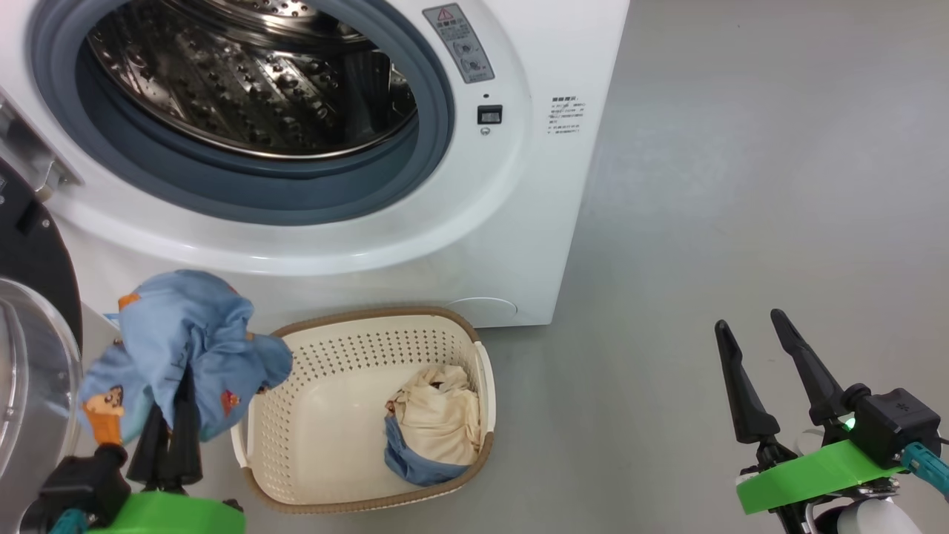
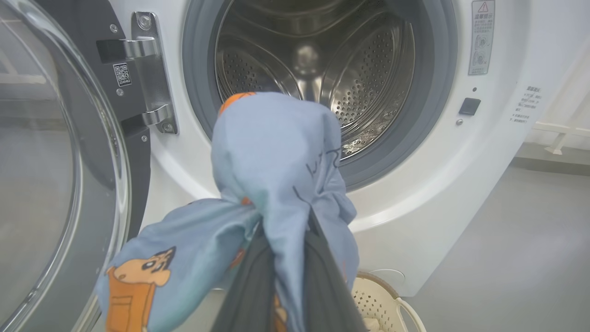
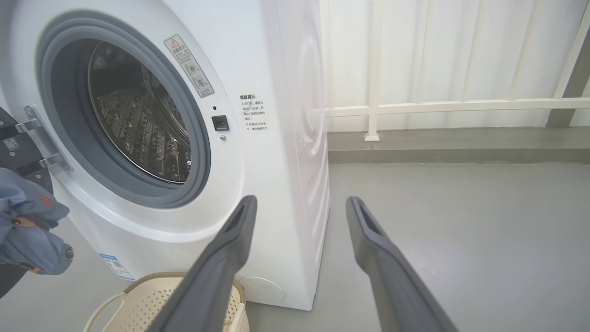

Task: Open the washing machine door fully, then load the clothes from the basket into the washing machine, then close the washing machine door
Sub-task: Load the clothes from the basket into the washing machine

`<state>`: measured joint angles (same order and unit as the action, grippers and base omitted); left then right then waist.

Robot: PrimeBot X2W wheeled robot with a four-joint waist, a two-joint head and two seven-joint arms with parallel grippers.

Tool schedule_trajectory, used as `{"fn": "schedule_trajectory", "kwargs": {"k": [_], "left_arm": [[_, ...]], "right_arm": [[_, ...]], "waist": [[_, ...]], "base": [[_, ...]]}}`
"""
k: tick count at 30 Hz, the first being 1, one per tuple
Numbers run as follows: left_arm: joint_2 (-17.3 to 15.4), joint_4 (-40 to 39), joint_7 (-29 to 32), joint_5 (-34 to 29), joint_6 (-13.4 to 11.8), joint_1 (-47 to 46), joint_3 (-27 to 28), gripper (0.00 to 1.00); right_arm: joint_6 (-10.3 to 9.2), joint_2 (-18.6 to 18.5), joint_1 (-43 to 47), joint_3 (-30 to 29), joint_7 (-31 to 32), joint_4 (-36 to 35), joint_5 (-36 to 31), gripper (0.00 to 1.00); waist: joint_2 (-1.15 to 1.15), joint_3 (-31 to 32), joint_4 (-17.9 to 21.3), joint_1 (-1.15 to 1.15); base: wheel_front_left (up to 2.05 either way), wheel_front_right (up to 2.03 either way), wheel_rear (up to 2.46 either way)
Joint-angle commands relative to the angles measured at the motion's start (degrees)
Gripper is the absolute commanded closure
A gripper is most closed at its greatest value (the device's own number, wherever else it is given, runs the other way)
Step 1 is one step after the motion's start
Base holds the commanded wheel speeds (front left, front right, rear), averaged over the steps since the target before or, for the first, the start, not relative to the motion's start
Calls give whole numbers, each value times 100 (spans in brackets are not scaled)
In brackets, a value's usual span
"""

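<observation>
Left gripper [image 1: 172,437] clamped on the light blue garment [image 1: 189,341], hanging beside the basket [image 1: 371,315] at its left rim, below the drum [image 1: 252,89] mouth. Right gripper [image 1: 749,319] spread wide, empty. Advice: lift clear of the gasket [image 1: 245,200], release deep inside. The basket holds the cream garment [image 1: 437,419]. The washing machine door [image 1: 33,356] is open; drum looks empty.

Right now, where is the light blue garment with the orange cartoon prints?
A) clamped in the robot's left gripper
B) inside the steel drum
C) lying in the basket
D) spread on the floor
A: the left gripper is shut on the light blue garment, holding it up in front of the washing machine, outside the drum; the cream garment lies in the basket.
</observation>
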<state>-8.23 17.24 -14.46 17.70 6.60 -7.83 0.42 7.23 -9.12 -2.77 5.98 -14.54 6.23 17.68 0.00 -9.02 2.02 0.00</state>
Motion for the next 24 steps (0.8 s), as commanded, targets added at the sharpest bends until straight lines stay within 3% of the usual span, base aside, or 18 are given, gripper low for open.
{"fn": "schedule_trajectory", "kwargs": {"k": [1, 13, 24], "left_arm": [[-49, -286, -53, -95, 47, 35, 253, 100], [162, -694, -53, -325, 84, 7, 457, 100], [-139, -379, -53, -128, 88, -1487, 211, 100]], "right_arm": [[25, -82, 41, 87, -46, -139, 12, 0], [25, -21, -23, 41, -46, -229, -16, 0], [25, 152, -438, 35, -46, -315, -81, 0]], "waist": [[0, 15, -15, 0], [0, -276, 87, 0], [0, -1178, 300, 0]], "base": [[0, 0, 0], [0, 0, 0], [0, 0, 0]]}}
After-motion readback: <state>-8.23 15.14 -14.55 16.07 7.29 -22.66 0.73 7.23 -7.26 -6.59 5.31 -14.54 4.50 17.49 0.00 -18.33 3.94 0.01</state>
